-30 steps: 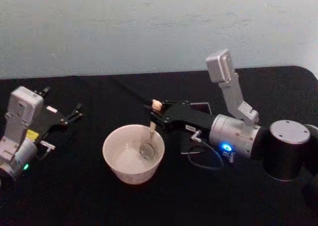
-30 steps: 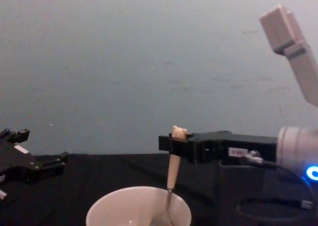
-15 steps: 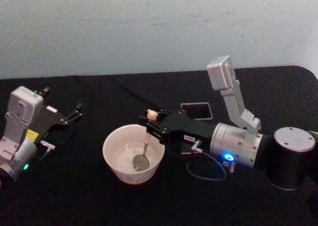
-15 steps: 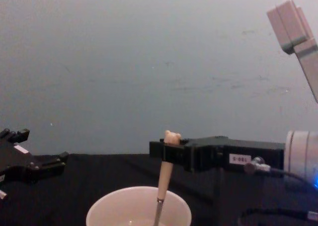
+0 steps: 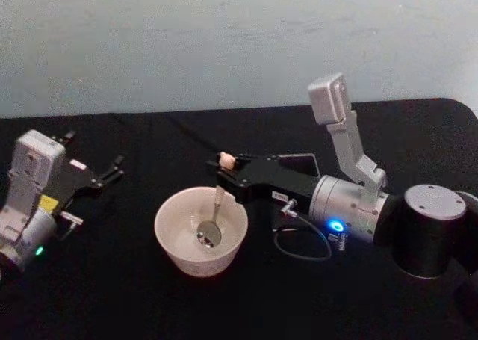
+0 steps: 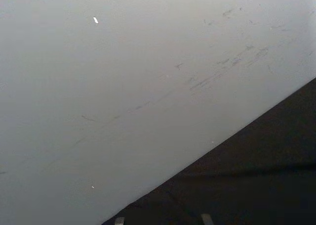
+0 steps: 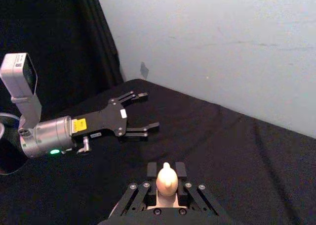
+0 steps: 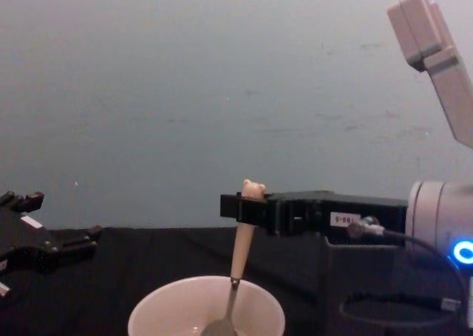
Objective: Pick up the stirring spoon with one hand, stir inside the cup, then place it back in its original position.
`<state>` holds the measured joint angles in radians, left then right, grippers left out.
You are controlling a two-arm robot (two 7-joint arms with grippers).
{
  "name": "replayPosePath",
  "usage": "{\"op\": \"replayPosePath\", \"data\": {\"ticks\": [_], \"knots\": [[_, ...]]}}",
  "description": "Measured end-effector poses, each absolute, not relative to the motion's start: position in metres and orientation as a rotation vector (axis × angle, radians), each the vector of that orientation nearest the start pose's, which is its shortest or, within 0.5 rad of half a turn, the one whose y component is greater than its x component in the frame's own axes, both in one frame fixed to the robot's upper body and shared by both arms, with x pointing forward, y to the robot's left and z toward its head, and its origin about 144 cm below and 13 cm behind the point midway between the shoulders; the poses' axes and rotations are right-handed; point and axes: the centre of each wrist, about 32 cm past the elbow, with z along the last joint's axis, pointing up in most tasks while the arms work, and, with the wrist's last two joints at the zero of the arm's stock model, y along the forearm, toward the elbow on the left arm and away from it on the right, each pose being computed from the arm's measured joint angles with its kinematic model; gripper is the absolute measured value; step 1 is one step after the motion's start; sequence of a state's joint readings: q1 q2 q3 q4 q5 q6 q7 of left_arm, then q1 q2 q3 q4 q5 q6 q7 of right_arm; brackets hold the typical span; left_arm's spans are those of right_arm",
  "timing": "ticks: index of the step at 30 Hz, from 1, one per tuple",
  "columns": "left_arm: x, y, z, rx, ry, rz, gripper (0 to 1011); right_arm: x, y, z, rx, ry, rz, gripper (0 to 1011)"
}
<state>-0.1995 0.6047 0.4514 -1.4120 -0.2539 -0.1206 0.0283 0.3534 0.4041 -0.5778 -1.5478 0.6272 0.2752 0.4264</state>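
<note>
Head view, right tool (image 5: 223,174) clasping one stirring spoon (image 5: 208,234), one cup (image 5: 187,261)

I see a black-clothed table (image 5: 127,295) carrying a wide cream-white round cup (image 5: 178,252), lower centre. A dark grey square holder (image 5: 305,161) stands mid-frame.

Pale grey-blue wall (image 5: 224,41) w/ faint scuffs across upper half of head view. Black-covered worktop (image 5: 112,295) across lower half, back corner rounded at right edge. Dark drape (image 7: 54,52) upper left in right wrist view.
</note>
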Motion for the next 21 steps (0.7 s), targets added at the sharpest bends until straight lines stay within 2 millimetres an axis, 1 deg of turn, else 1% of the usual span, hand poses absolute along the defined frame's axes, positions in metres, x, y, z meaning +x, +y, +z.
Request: {"op": "replayPosePath", "data": {"ticks": [10, 20, 21], "knots": [[0.489, 0.310, 1.140, 0.304, -0.285, 1.248, 1002, 0.515, -0.188, 1.211, -0.063, 0.229, -0.639, 215], [0.489, 0.310, 1.140, 0.304, -0.285, 1.248, 1001, 0.521, -0.199, 1.227, -0.011, 0.262, -0.678, 215], [0.489, 0.310, 1.140, 0.304, -0.285, 1.248, 1001, 0.523, -0.203, 1.231, 0.007, 0.275, -0.691, 215]]}}
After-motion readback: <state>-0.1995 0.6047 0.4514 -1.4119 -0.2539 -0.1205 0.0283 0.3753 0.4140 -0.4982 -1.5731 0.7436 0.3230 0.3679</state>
